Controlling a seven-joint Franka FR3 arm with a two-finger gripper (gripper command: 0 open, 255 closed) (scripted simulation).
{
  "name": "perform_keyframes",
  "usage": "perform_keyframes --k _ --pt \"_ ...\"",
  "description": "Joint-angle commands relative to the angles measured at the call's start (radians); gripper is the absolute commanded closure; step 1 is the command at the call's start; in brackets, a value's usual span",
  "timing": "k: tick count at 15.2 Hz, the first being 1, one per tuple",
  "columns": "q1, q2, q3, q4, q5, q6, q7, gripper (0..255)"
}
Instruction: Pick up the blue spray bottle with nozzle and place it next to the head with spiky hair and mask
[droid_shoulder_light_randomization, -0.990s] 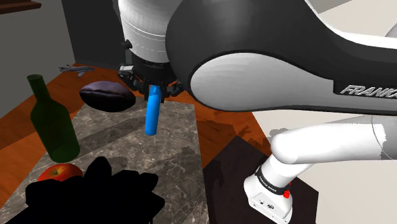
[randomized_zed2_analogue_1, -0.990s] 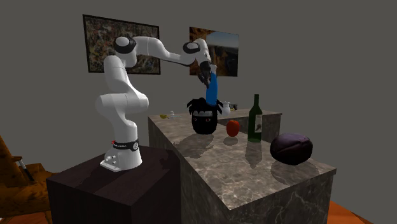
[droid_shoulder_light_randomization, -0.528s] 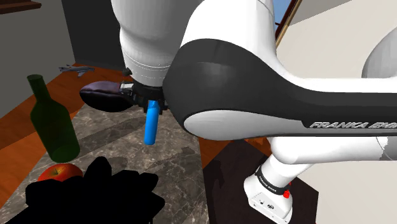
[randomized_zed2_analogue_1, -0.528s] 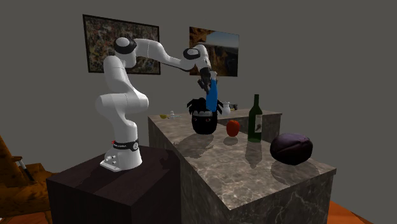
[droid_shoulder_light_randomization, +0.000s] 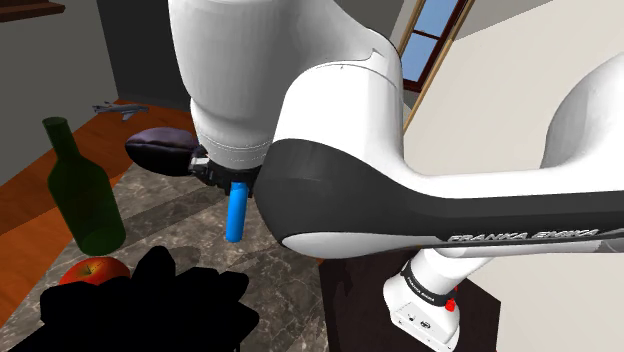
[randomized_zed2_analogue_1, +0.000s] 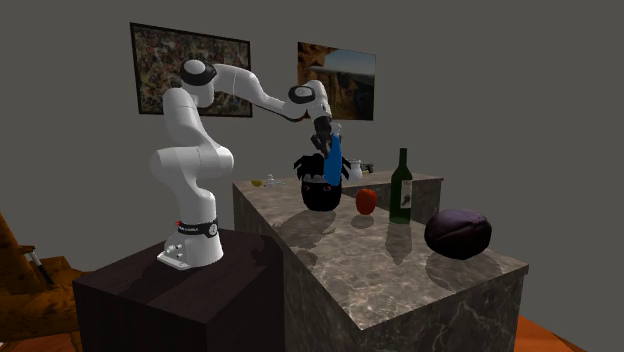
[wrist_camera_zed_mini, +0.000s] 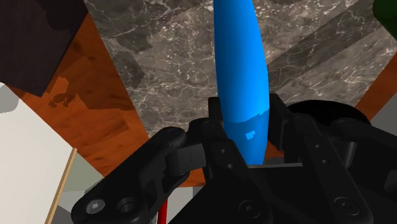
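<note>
pincer (wrist_camera_zed_mini: 247, 137) clamped on blue spray bottle (wrist_camera_zed_mini: 238, 63); bottle hangs nozzle-up over marble counter (randomized_zed2_analogue_1: 400, 262), near black spiky-haired masked head (randomized_zed2_analogue_1: 320, 188)

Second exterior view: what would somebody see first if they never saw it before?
The bright blue spray bottle pops out first, clasped in the black fingers and hanging in the air over the marble counter. Right by it in that view sits the black spiky-haired head, with the big white arm on its dark stand at the left.

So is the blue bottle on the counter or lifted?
Lifted: the blue spray bottle hangs clasped in the jaws, above the marble counter.
</note>
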Motion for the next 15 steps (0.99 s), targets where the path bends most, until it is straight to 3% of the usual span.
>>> perform_keyframes --k 1,15 --pt "-0.004 0.000 0.015 -0.022 0.004 0.025 0.008 255" --pt "-0.076 0.012 0.156 -0.139 0.026 0.192 0.060 255"
